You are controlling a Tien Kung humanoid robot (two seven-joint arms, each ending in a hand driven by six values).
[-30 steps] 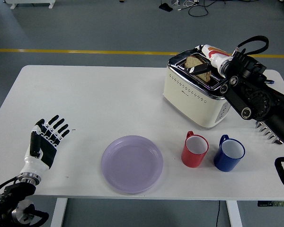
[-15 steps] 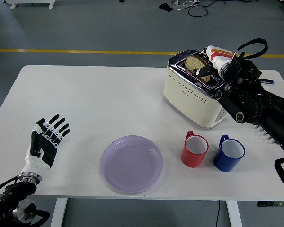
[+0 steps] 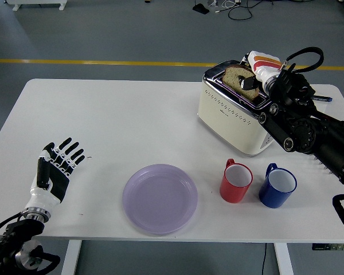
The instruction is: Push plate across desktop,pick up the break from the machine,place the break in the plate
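A cream and chrome toaster (image 3: pixel 236 114) stands at the table's back right. A brown bread slice (image 3: pixel 236 78) sticks up out of its top slot, and my right hand (image 3: pixel 253 77) is shut on it, black fingers pinching its right edge. The lilac plate (image 3: pixel 160 198) lies near the front edge, left of the cups, with nothing on it. My left hand (image 3: pixel 56 169) rests open, palm up, at the table's front left, far from the plate.
A red mug (image 3: pixel 235 181) and a blue mug (image 3: pixel 278 185) stand side by side in front of the toaster, right of the plate. My right forearm (image 3: pixel 309 129) passes behind and to the right of the blue mug. The white table (image 3: pixel 103 126) spans the view.
The bread slice has risen higher out of the toaster slot with my right hand's fingers on it; the right hand shifted slightly up and left. The left hand and the plate stayed still.
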